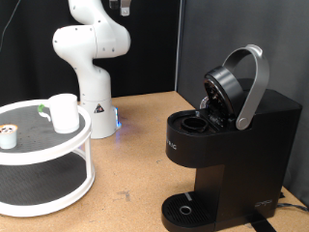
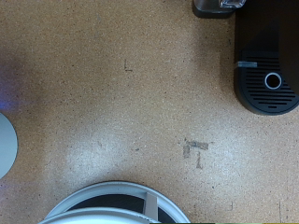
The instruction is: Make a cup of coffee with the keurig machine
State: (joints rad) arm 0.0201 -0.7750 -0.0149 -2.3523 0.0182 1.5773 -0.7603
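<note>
The white cup stands upright on the top shelf of a round white two-tier stand at the exterior view's left. The black keurig machine stands at the right with its grey-handled lid raised and the pod chamber open; its round drip plate is bare. A small white pod with a brown top sits on the stand left of the cup. The gripper is high above the table at the exterior view's top edge, far from both. In the wrist view none of it shows, only what lies below, with the open table beside the keurig machine.
The white robot arm base stands behind the stand, with a blue light at its foot. The brown table shows in the wrist view with a small dark mark. The stand's rim shows at that view's edge.
</note>
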